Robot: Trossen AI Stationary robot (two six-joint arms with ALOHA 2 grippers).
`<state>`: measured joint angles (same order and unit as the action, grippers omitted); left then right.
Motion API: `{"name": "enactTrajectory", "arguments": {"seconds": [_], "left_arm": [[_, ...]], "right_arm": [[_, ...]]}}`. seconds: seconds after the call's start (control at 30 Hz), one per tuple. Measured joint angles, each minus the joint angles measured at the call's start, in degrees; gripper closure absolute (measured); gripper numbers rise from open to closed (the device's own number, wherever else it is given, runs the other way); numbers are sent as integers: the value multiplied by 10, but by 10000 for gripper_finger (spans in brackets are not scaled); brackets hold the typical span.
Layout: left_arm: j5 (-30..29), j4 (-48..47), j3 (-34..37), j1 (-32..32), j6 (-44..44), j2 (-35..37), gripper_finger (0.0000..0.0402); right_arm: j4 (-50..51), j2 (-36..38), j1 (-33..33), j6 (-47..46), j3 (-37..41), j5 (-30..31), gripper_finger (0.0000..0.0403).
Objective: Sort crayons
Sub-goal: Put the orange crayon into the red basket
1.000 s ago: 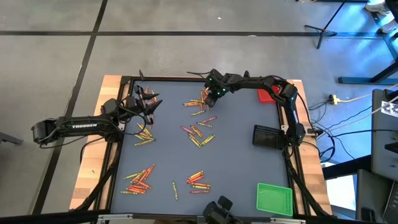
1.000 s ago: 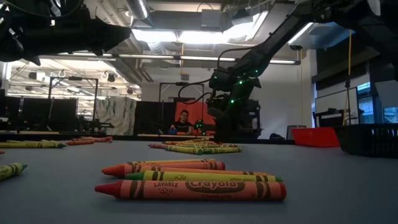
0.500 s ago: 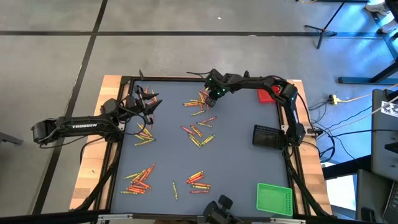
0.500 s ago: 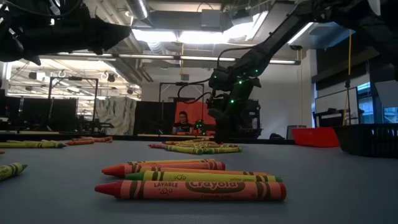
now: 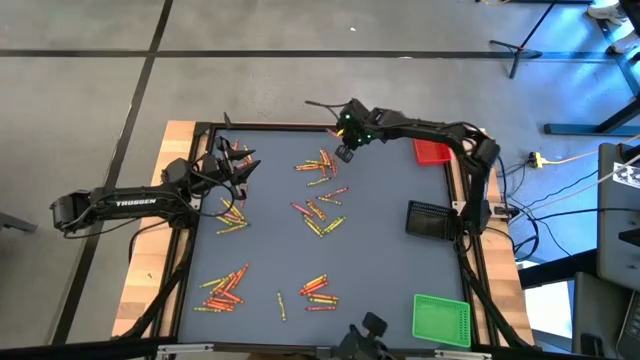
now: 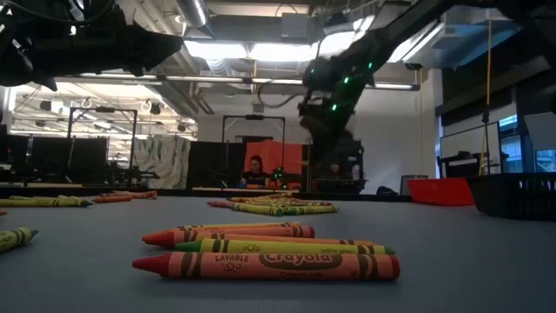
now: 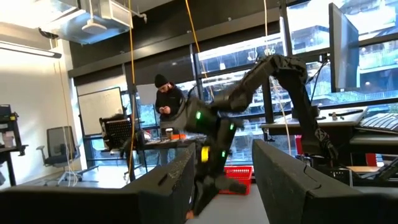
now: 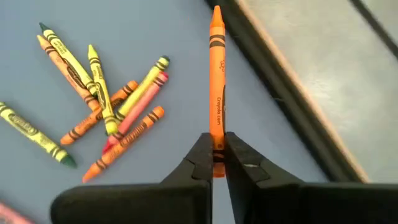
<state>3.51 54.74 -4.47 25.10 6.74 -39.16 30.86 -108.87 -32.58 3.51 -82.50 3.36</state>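
Right pincer (image 8: pixel 215 163): dark, tapering fingers clamped on the blunt end of one orange crayon (image 8: pixel 216 74). This crayon is a slim paper-wrapped cylinder with black bands and a cone tip pointing away from the wrist. It is held above the far edge of the surface (image 5: pixel 380 250), near the dark frame rail. In the high view the right pincer (image 5: pixel 345 150) hangs over the far middle of the surface, close to the red tray (image 5: pixel 432 152).

Left pincer (image 5: pixel 240 168): fingers apart, nothing seen between them, hanging over the left-side crayon cluster. Its wrist view shows two broad matte black fingers (image 7: pixel 168 186) with a gap between.

Crayons (image 5: pixel 320 215): thin sticks in red, orange and yellow-green. They lie scattered in loose heaps across the smooth blue-grey surface: far middle, centre, left side and two groups toward the near edge. In the low view the nearest ones lie side by side, paper labels legible.

Trays: black tray (image 5: pixel 432 220), mesh-walled, at the right edge. Green tray (image 5: pixel 441 320), perforated, at the near-right corner. The red one is rectangular.

A person (image 7: pixel 166 118) stands in the room beyond.
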Motion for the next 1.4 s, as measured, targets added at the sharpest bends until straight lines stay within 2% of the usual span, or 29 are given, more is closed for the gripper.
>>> {"name": "enactTrajectory", "arguments": {"seconds": [0.3,0.5,0.77,1.1,1.4], "left_arm": [[0,0,0,0,0,0,257],[0,0,0,0,-2,0,257],[0,0,0,0,-2,0,257],[0,0,0,0,-2,0,257],[0,0,0,0,-2,0,257]], "right_arm": [[93,111,-1,1,19,63,382],[98,199,-19,-5,91,77,382],[97,295,-94,-22,203,78,382],[97,328,-192,-33,296,78,381],[69,328,-242,-50,346,77,381]]}}
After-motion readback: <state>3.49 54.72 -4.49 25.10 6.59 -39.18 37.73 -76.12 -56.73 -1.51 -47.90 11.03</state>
